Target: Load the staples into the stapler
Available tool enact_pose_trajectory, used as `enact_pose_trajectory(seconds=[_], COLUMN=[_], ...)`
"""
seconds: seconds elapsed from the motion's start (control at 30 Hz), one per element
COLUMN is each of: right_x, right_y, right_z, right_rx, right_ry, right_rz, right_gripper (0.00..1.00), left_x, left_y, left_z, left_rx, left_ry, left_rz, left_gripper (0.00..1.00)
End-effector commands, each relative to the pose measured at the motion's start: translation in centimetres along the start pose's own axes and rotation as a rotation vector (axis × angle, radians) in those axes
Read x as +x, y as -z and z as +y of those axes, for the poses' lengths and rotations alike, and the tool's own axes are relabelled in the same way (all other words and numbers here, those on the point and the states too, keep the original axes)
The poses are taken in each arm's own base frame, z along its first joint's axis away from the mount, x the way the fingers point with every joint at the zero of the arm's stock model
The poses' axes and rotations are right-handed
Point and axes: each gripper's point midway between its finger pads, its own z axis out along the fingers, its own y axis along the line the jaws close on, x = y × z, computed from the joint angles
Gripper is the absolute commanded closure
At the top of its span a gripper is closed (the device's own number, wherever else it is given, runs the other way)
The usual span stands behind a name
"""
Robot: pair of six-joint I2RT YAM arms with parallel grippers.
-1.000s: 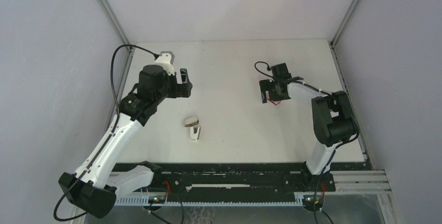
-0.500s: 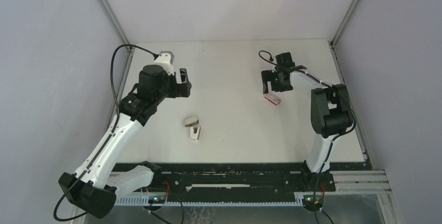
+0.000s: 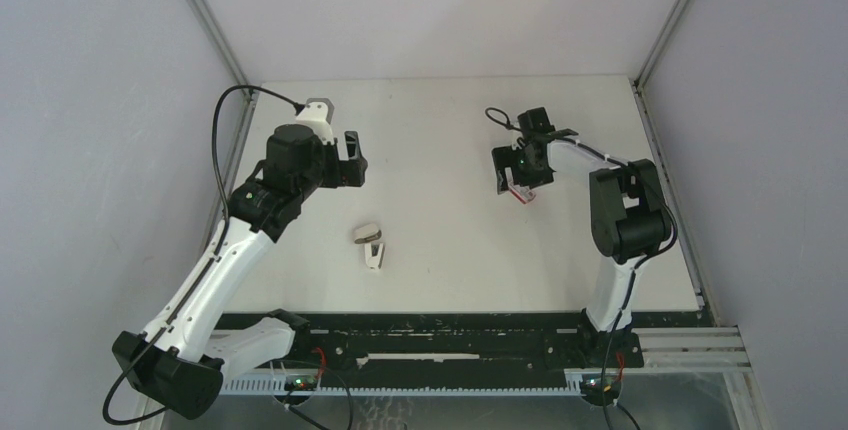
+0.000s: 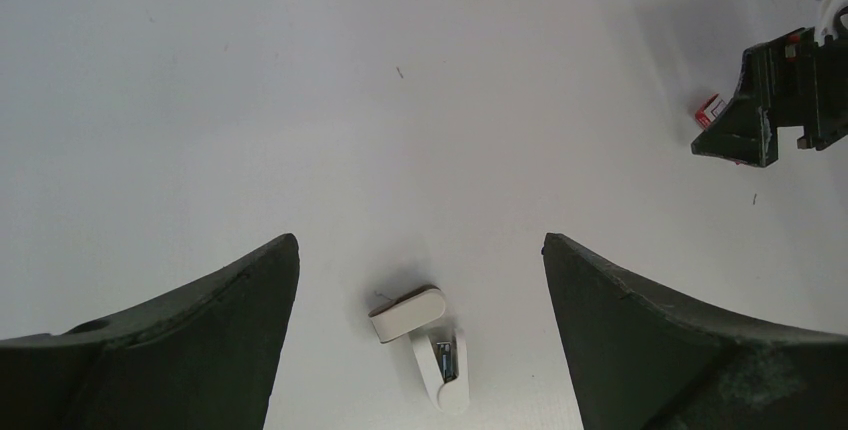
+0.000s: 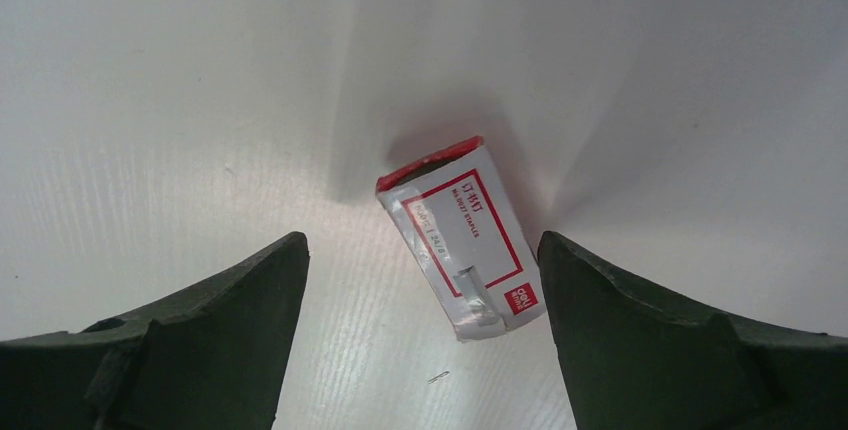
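The stapler point(image 3: 371, 246) lies left of the middle of the worktop point(image 3: 440, 120), towards the front. It looks hinged open, its beige top swung off the white body, with a glint of metal in the channel. Well to the right of it and a little farther back lies the red-and-white box point(image 5: 460, 240), flat on its side. A grey glint at the box's nearer end is probably clear tape or a torn flap, and the wrist view does not show the strip of staples itself. The right claw point(image 5: 420, 242) hangs over the box with jaws wide apart, one on either side, holding nothing. The left claw point(image 4: 420, 242) hovers beyond the stapler, also spread wide and empty. The strip is likely light, thin and brittle along its glued joints, so it should be pinched gently across its long sides near the middle, never bent. The cardboard sleeve probably crushes and slides easily on the smooth worktop. The stapler is small, light, slick plastic and may skate or snap shut, so the white body is the safer hold.
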Motion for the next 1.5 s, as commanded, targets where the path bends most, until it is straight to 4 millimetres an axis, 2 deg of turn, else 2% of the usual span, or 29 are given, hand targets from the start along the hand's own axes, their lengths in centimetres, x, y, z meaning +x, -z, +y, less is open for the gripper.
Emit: enact_pose_trajectory(seconds=[0.0, 0.1, 0.17, 0.3, 0.47, 0.7, 0.97, 1.33, 1.47], right_x=[-0.6, -0.2, -0.6, 0.2, 0.8, 1.0, 1.1, 1.5, 1.5], right_y=[1.8, 2.4, 2.7, 2.2, 1.6, 1.6, 1.7, 0.7, 0.7], right_z=[1.5, 2.4, 2.3, 0.7, 1.3, 0.4, 0.1, 0.1, 0.0], right_rx=[-0.050, -0.073, -0.049, 0.093, 0.180, 0.237, 0.173, 0.139, 0.138], right_ry=[0.036, 0.041, 0.033, -0.014, 0.010, -0.023, -0.077, -0.098, -0.090], right_rz=[-0.037, -0.044, -0.074, -0.063, -0.064, -0.062, -0.066, -0.043, -0.046], right_gripper=[0.19, 0.21, 0.21, 0.21, 0.25, 0.32, 0.33, 0.49, 0.52], left_x=[0.4, 0.5, 0.4, 0.4, 0.5, 0.5, 0.6, 0.6, 0.6], left_y=[0.1, 0.1, 0.1, 0.1, 0.1, 0.1, -0.1, 0.0, 0.0], left_z=[0.1, 0.1, 0.1, 0.0, -0.1, -0.1, -0.2, -0.1, -0.1], left_rx=[0.006, 0.006, 0.005, 0.012, 0.015, 0.016, 0.019, 0.013, 0.012], left_ry=[-0.012, -0.014, -0.010, -0.008, -0.006, -0.005, -0.005, -0.005, -0.006], left_rz=[-0.011, -0.009, -0.012, -0.010, -0.009, -0.009, -0.001, -0.003, -0.004], left_gripper=[0.05, 0.05, 0.05, 0.05, 0.05, 0.05, 0.05, 0.04, 0.04])
